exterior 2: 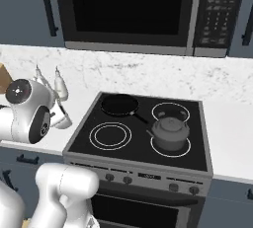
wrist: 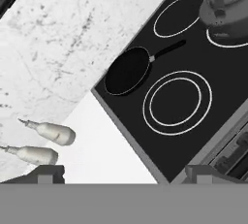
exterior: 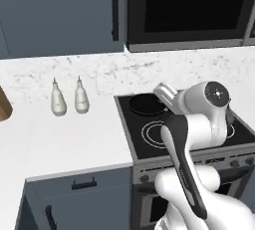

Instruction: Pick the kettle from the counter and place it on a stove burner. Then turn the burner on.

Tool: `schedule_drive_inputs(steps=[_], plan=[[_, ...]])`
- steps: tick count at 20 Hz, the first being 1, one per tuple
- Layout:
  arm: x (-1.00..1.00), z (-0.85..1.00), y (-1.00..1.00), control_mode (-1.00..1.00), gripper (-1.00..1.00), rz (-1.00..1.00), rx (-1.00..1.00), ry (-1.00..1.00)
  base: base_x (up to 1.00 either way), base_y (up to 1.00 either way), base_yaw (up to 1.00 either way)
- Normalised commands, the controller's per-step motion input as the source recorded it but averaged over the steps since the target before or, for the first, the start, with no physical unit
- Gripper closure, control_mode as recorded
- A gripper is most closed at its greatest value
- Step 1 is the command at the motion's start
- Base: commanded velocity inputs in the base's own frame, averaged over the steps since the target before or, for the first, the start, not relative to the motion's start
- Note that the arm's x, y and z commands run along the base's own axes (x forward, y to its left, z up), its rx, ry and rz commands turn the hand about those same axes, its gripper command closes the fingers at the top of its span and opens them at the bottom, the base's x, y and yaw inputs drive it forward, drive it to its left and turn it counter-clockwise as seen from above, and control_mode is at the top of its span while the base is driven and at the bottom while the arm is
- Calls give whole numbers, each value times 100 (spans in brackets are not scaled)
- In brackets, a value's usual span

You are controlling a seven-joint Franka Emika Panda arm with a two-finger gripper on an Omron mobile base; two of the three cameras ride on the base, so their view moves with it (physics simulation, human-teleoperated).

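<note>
The kettle [exterior 2: 169, 132], squat and dark grey with a knobbed lid, stands upright on the front right stove burner. It also sits at the top right of the hand view as the kettle [wrist: 225, 9]. My gripper [wrist: 125, 175] hovers high over the stove's left edge, well away from the kettle. It is open, with nothing between its fingertips [wrist: 46, 173]. The white counter [exterior: 64, 139] runs on both sides of the stove [exterior 2: 138, 145].
A black frying pan [exterior 2: 119, 104] rests on the back left burner. The front left burner [wrist: 177, 102] is bare. Knobs [exterior 2: 109, 176] line the stove's front panel. Two pale bottles [exterior: 59, 99] stand on the left counter by the marble backsplash. A microwave [exterior 2: 128, 10] hangs above.
</note>
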Motion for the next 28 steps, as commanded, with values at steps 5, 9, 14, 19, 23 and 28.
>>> schedule_drive_inputs(steps=[5, 9, 14, 19, 23, 28], plan=[[0, 0, 0, 100, -100, 0, 0, 0, 0, 74, 0], [0, 0, 0, 100, -100, 0, 0, 0, 0, 17, 0], [-6, 0, -45, -100, -100, 0, 0, 0, 0, 0, 0], [-22, -6, -100, -100, -100, -3, 1, 0, 0, 0, 0], [-41, -20, -100, -100, -100, -9, 11, 0, 0, 0, 0], [-54, -54, -100, -100, -100, -28, 22, -4, 0, 0, 0]])
